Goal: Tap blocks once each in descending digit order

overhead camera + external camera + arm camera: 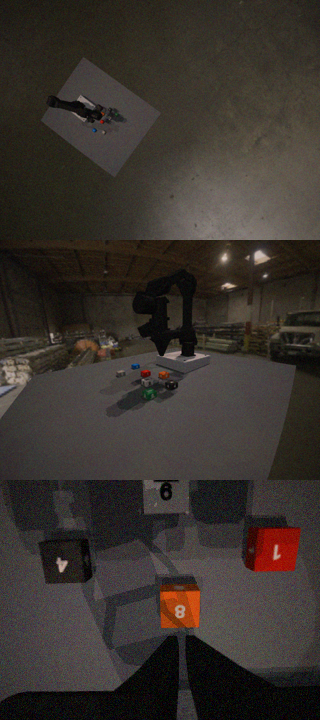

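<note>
My gripper [162, 355] [181, 644] is shut and empty, raised above the table; in the wrist view its tips are just below the orange block [163, 375] [180, 606], which reads 8. The white block [147, 382] [166, 499], cut off at the top, reads as an upside-down 9 with a bar. The black block [171, 385] [66, 562] shows 4, the red block [102, 121] [145, 373] [275, 550] shows 1. The green block [116, 114] [149, 394], blue block [94, 130] [135, 366] and grey block [103, 132] [120, 373] have unreadable digits.
The blocks stand on the grey table [113, 160] [206, 420]. The arm's base stands on a white plate [81, 98] [170, 365], behind the orange block in the exterior view. Arm shadows fall across the blocks.
</note>
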Robot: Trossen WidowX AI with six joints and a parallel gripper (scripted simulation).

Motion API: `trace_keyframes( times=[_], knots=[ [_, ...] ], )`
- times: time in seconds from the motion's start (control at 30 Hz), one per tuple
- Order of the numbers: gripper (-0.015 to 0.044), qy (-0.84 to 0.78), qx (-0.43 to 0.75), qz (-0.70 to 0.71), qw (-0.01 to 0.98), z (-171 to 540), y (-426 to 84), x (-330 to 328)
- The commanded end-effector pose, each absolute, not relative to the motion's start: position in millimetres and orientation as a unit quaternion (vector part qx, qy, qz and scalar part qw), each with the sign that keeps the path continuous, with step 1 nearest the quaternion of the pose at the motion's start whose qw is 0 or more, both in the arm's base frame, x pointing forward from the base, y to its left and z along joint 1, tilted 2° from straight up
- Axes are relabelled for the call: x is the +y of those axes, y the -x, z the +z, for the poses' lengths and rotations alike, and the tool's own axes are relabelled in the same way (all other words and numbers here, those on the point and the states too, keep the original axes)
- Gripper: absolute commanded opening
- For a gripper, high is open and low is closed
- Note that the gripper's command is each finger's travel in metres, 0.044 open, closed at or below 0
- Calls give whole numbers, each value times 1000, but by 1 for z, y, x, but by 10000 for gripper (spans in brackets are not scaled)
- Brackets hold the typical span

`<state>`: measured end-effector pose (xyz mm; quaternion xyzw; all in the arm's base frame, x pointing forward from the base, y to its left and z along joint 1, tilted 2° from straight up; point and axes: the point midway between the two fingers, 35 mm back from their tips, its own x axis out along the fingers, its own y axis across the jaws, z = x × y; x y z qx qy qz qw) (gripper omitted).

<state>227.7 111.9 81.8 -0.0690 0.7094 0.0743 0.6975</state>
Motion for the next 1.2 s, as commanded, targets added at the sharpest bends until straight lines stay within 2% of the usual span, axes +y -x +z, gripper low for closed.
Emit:
trace_keyframes(
  times=[0.0, 0.17, 0.6, 0.77, 0.97, 1.17],
  knots=[
    [20, 67, 706, 75, 701, 111, -226, 111],
    [20, 67, 706, 75, 701, 113, -231, 115],
    [20, 64, 703, 77, 704, 115, -322, 209],
    [20, 64, 703, 77, 704, 112, -323, 211],
    [20, 64, 703, 78, 704, 36, -323, 212],
    [20, 64, 703, 78, 704, 33, -323, 212]
  ],
)
